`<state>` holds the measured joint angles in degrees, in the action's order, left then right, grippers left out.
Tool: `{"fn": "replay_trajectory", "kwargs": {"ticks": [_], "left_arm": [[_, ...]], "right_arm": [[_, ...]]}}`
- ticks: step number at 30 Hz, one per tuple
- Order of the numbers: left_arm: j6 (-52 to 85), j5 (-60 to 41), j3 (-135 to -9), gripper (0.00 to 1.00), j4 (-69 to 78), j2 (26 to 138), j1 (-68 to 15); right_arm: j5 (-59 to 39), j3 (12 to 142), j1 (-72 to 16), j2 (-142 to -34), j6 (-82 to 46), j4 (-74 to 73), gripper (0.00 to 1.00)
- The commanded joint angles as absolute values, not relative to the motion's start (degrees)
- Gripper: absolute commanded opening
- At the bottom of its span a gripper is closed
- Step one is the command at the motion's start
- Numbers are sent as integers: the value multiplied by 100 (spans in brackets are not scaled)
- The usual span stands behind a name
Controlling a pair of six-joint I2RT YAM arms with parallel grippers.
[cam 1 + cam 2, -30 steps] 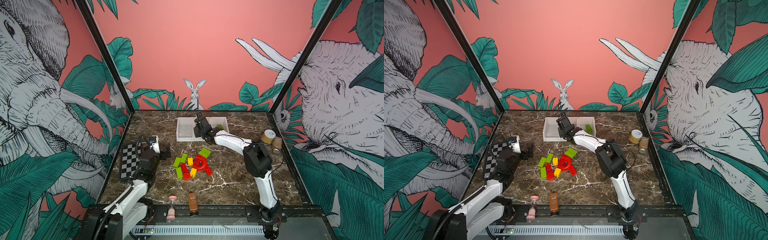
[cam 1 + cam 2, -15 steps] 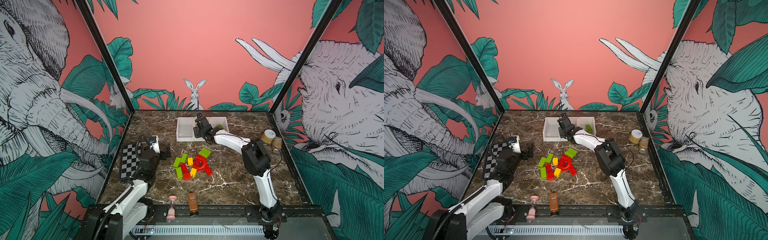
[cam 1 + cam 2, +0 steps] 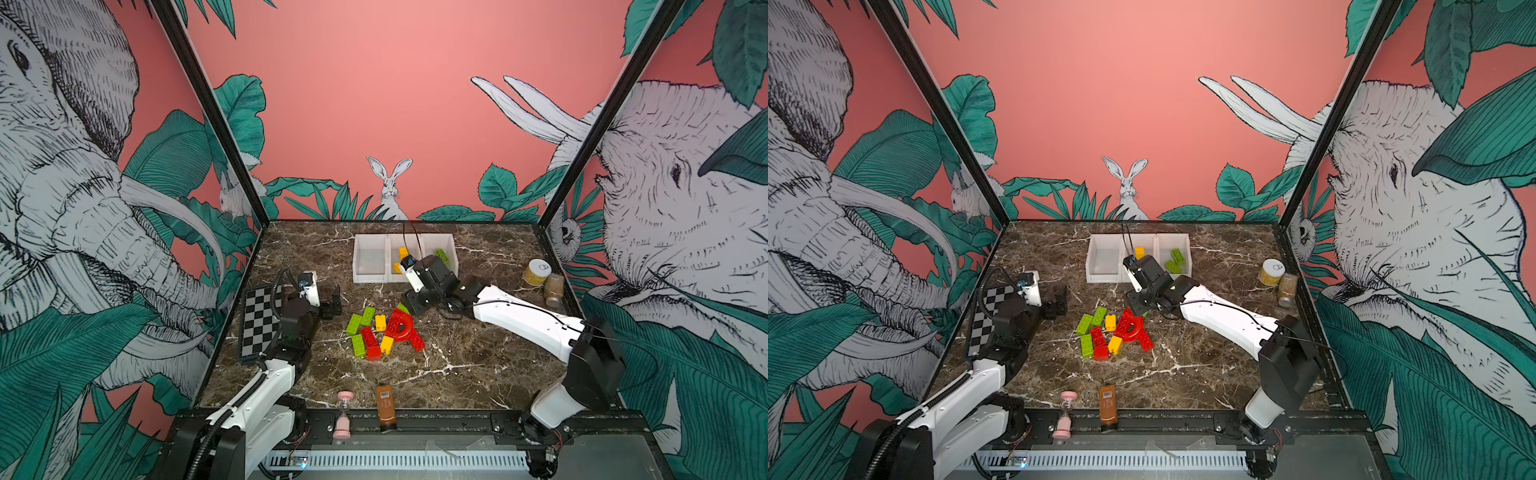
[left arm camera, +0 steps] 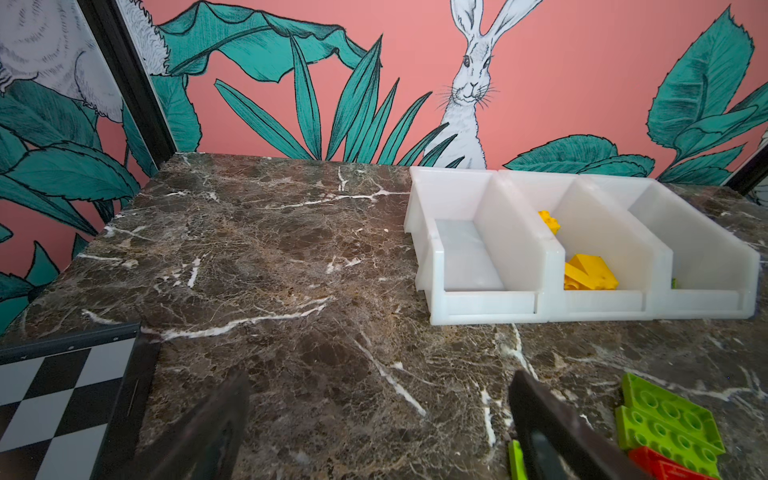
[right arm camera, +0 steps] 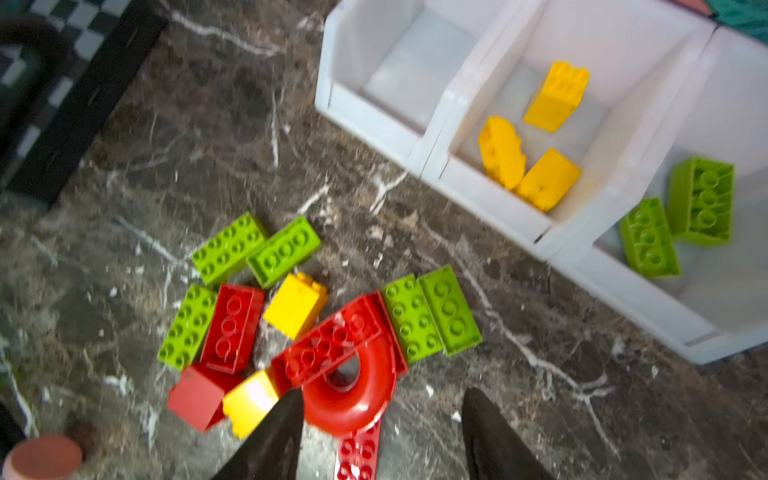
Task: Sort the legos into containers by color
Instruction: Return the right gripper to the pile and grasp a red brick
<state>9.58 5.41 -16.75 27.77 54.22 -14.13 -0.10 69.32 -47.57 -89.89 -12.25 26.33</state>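
Legos [image 3: 382,332] sitting in mixed red/yellow/green pile mid-surface [image 3: 457,365], just in front of containers [image 3: 370,277]. 3 yellow bricks [image 5: 536,137] lying in middle bin [image 5: 490,203], 2 green bricks [image 5: 673,220] in right-side bin [image 5: 631,303]. R hand [image 5: 382,392] hovering over pile at red ring piece [image 5: 353,411], fingers apart, gripping nothing. L hand [image 4: 379,376] held well above bare surface betw. checkered board [image 4: 50,399] and pile, fingers wide apart, holding nothing.
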Motion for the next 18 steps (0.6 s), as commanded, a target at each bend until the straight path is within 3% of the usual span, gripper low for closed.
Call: {"fn": "replay_trajectory", "kwargs": {"ticks": [1,18], "left_arm": [[979,527,-1622,98,2934,5431,-1448],[1011,538,-1617,98,2951,5478,-1446]], "right_arm": [[-16,6473,-4836,-8809,-1081,3212,60],[-154,5818,-5391,-9123,-1317,2717,62]]}}
